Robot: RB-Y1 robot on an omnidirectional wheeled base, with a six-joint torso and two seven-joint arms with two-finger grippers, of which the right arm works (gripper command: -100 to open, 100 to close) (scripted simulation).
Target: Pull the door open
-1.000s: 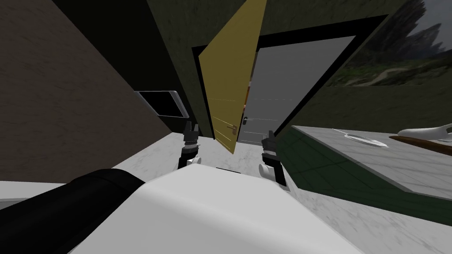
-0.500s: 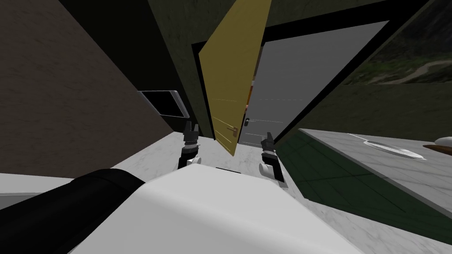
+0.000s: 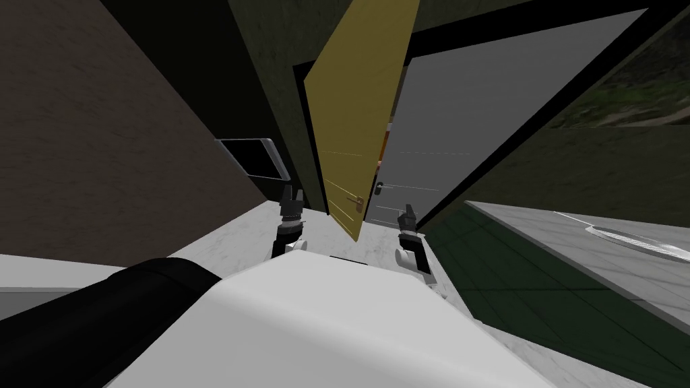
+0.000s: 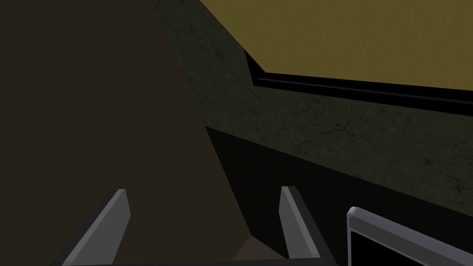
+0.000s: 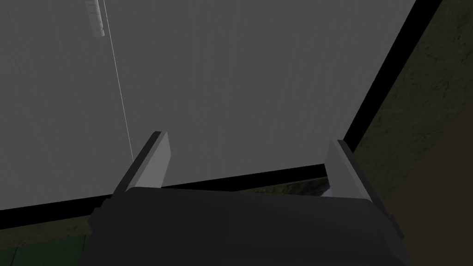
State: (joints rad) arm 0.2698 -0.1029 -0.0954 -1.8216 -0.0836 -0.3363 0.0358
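Note:
A yellow door stands swung out toward me, its edge facing me and a small handle low on it. Right of it a grey door sits in a black frame, with a dark handle. My left gripper is left of the yellow door, open with nothing between its fingers; its wrist view shows the yellow door above a dark olive wall. My right gripper is open, faces the grey door and holds nothing.
A counter with a dark green side and a pale top runs along my right, with a shallow round dish on it. A brown wall closes the left, with a dark framed panel. The pale marbled floor leads to the doors.
My view has shifted: the counter slid right, its white and brown items left the picture, and the grey door looms larger. Both grippers stay open, about where they were.

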